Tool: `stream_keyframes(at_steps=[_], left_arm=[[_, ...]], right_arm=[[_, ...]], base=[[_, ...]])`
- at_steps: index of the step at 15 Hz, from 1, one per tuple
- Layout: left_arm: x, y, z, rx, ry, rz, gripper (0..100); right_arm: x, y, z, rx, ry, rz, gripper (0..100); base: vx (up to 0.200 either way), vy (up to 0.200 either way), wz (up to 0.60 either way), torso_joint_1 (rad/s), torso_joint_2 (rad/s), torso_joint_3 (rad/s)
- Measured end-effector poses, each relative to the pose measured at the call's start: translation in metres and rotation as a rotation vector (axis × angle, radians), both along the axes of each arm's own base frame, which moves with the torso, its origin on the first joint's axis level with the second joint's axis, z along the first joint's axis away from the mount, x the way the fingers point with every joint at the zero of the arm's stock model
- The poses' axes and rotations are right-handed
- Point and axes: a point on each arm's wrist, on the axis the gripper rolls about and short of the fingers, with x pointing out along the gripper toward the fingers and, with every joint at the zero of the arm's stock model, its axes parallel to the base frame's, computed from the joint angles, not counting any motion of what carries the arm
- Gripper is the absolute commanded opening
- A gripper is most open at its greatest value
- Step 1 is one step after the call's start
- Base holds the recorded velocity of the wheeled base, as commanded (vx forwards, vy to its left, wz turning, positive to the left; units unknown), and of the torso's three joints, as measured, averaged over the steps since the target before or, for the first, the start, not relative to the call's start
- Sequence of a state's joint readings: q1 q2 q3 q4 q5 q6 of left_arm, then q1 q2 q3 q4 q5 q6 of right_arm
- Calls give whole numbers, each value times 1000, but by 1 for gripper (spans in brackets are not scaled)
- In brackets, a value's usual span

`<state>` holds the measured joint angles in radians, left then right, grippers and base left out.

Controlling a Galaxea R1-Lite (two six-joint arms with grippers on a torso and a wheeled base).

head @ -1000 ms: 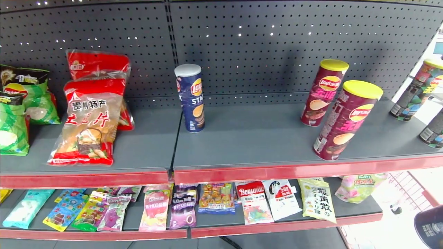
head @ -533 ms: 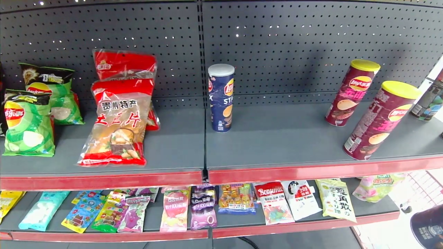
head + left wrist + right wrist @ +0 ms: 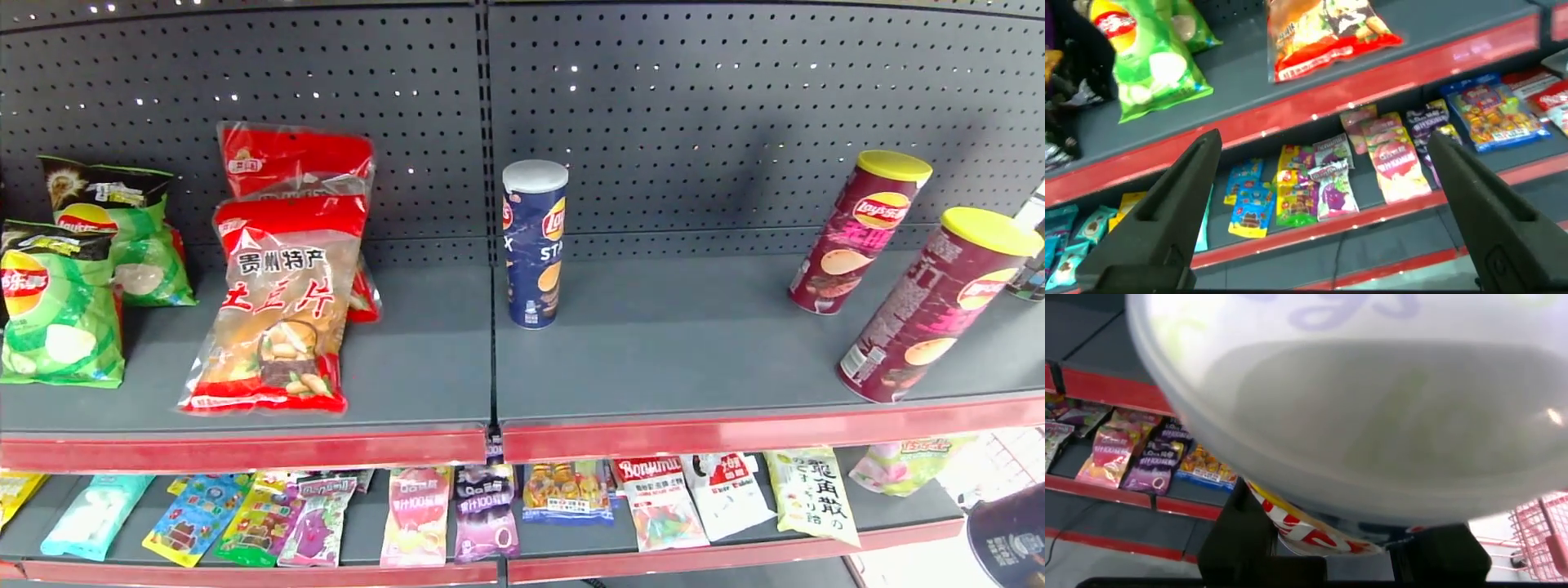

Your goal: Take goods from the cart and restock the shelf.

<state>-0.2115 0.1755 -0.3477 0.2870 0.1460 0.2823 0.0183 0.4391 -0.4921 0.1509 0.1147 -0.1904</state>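
A chip can with a pale translucent lid (image 3: 1355,416) sits very close in the right wrist view; its body (image 3: 1306,531) below the lid is dark blue with a red, yellow and white logo. My right gripper (image 3: 1335,543) is shut on it, a dark finger on each side. My left gripper (image 3: 1323,139) is open, its fingers (image 3: 1167,212) spread wide in front of the lower shelf. The upper shelf (image 3: 653,351) carries a blue chip can (image 3: 535,245) upright at the middle and two maroon cans with yellow lids (image 3: 857,233) (image 3: 939,306) at the right.
Red snack bags (image 3: 277,310) and green chip bags (image 3: 57,310) stand on the upper shelf's left half. Bare shelf lies between the blue can and the maroon cans. Several candy packets (image 3: 482,510) line the lower shelf. A red wire basket (image 3: 1543,539) shows beside it.
The head camera has swung left and slightly up, so the whole shelf sits further right and lower in the picture. No item on the shelf has moved.
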Motion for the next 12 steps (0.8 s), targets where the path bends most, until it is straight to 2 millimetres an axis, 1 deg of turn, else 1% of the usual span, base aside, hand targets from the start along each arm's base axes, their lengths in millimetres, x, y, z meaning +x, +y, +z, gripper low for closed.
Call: stream_keyframes(at_steps=[4, 6, 8, 10, 12], left_arm=[[0, 0, -1, -1, -1, -11, 100], [0, -1, 0, -3, 0, -34, 100], [2, -2, 1, -7, 13, -97, 100], [8, -4, 5, -9, 27, -129, 100], [19, -8, 15, -17, 30, -184, 100]], right_arm=[[0, 1, 0, 2, 0, 26, 0], [-1, 3, 3, 6, -8, 139, 0], [2, 5, 10, -20, -22, 239, 0], [12, 6, 22, -29, -21, 284, 0], [29, 8, 33, -27, -30, 314, 0]], base=[[0, 0, 0, 0, 0, 0], [0, 0, 0, 0, 0, 0], [0, 0, 0, 0, 0, 0], [0, 0, 0, 0, 0, 0], [0, 0, 0, 0, 0, 0]])
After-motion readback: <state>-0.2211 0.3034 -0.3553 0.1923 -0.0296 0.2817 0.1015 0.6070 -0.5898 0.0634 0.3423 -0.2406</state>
